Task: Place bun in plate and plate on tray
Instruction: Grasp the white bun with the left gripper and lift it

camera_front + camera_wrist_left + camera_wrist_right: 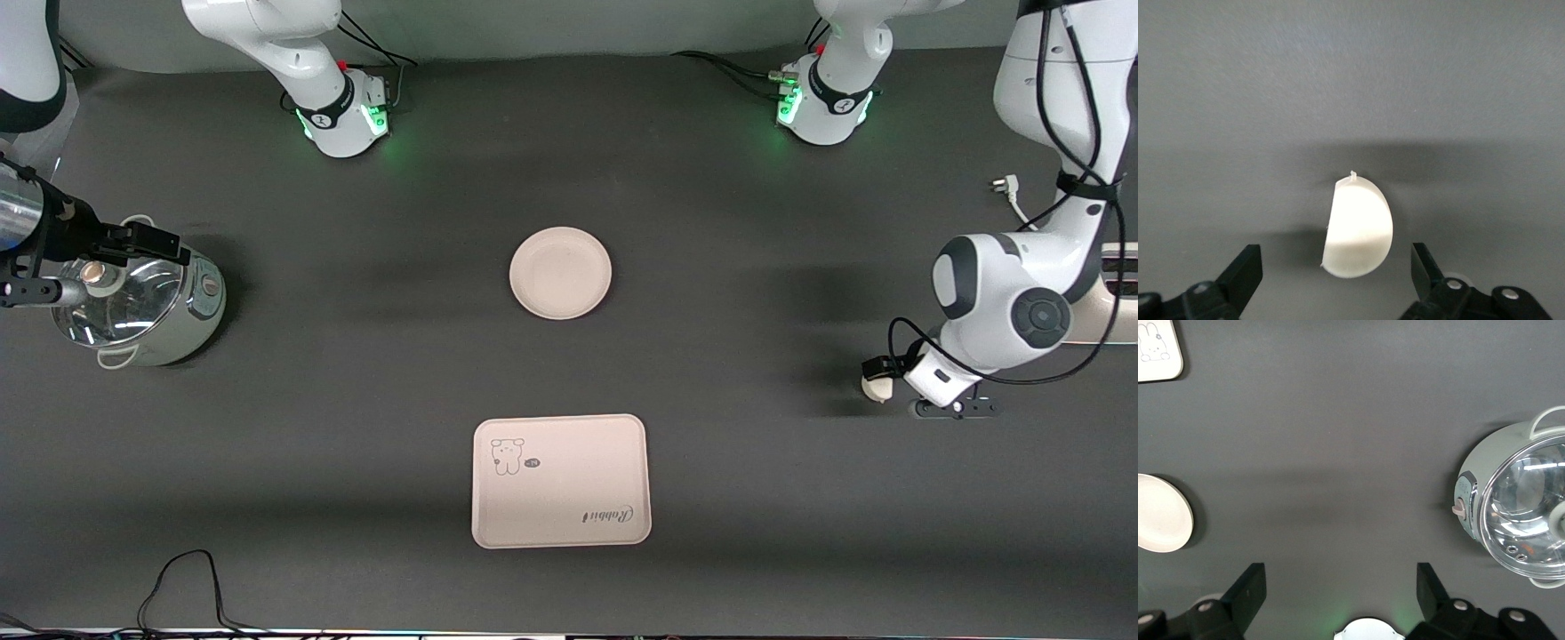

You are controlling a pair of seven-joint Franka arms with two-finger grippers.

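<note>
A: We're looking at the bun first. It's lying on the desk at the left arm's end, well apart from the plate in the middle and the tray, which sits nearer to the front camera than the plate.

B: And the left gripper is hanging right over it, jaws standing wide open and gripping nothing. In the left wrist view the bun is sitting between the two fingers, a little toward one of them, with bare desk showing on both sides.

A: Its flat face is turned toward one finger and the dome toward the other, so we're judging that a straight descent would close across flat and dome.

B: The right gripper is waiting over the pot at the right arm's end, jaws open and empty too. So the left arm is clearly the nearer one.

A: Room looks generous. Only dark desk is showing between bun and plate. The white plug and cable are lying well apart from the bun, toward the bases.
</note>
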